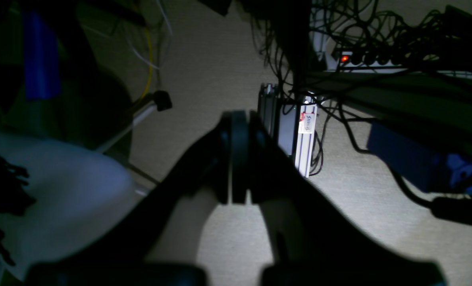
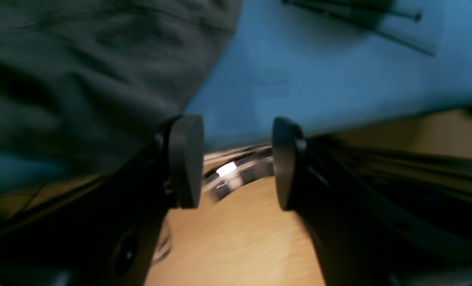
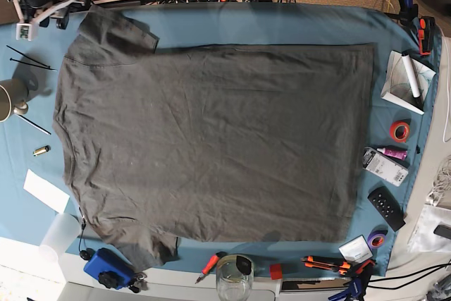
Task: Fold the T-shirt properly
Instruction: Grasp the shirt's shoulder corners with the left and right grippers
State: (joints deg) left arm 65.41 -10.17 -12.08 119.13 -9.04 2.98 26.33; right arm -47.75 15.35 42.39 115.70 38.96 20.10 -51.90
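Observation:
The dark charcoal T-shirt point(image 3: 211, 139) lies spread flat and wrinkled on the teal-blue table cloth point(image 3: 394, 33), with its sleeves toward the left of the base view. Neither gripper touches it. My right gripper point(image 2: 236, 163) is open with nothing between its pads point(image 2: 186, 161). It hovers past the cloth's edge, and a grey sleeve of the T-shirt point(image 2: 81, 71) shows just beyond it. My left gripper point(image 1: 236, 159) is shut on nothing and hangs off the table, over the floor and cables. The right arm point(image 3: 32, 5) sits at the top left of the base view.
Black cable ties point(image 3: 28, 58), a mug point(image 3: 7, 100) and white paper point(image 3: 46, 189) lie left of the shirt. A glass point(image 3: 235, 283), a screwdriver point(image 3: 209, 264) and a blue device point(image 3: 106, 269) line the front edge. A remote point(image 3: 386, 208) and red tape point(image 3: 400, 130) sit on the right.

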